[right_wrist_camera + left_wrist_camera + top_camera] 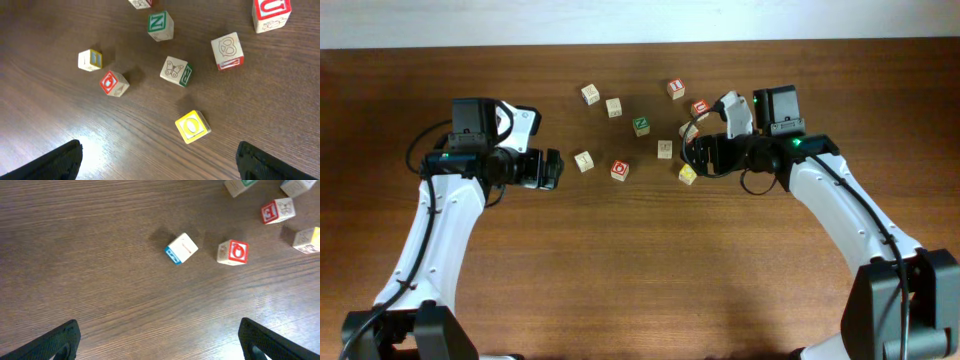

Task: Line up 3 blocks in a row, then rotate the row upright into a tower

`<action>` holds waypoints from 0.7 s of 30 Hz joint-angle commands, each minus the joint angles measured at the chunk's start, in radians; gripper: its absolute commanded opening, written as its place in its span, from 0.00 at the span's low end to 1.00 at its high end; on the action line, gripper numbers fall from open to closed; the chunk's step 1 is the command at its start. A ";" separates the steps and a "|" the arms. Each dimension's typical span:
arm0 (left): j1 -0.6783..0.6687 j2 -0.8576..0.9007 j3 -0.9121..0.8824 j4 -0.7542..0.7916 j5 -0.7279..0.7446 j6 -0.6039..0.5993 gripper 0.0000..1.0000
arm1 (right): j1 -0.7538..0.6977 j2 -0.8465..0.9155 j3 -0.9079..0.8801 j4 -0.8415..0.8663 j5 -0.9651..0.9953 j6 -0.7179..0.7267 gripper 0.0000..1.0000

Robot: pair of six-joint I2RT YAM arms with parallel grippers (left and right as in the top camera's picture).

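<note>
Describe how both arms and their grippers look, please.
The left white-shelled arm and right white-shelled arm have black joint housings, thin black cables running alongside and small green lights. The left black two-finger gripper and right black two-finger gripper are matte and blocky.

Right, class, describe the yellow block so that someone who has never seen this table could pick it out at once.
On the wooden table, find the open right claw. The yellow block lies just in front of it, nearer than the other blocks. It alone has a yellow top face with a ring-like letter; the rest show red, green or pale wood.
</note>
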 commanded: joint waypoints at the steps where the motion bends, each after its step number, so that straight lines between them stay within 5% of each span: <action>1: 0.000 0.003 0.023 0.000 0.050 0.008 0.99 | 0.021 0.002 0.021 0.008 0.111 0.170 0.95; 4: 0.000 0.003 0.023 0.000 0.040 -0.082 0.99 | 0.082 0.004 0.021 0.011 0.326 0.407 0.77; 7: 0.000 0.003 0.023 -0.010 -0.121 -0.224 0.99 | 0.167 0.050 0.021 0.033 0.497 0.558 0.72; 11: 0.000 0.003 0.023 -0.063 -0.369 -0.389 0.99 | 0.196 0.184 0.021 0.113 0.508 0.612 0.66; 21: 0.000 0.003 0.023 -0.063 -0.387 -0.388 0.99 | 0.215 0.234 0.021 0.069 0.497 0.612 0.48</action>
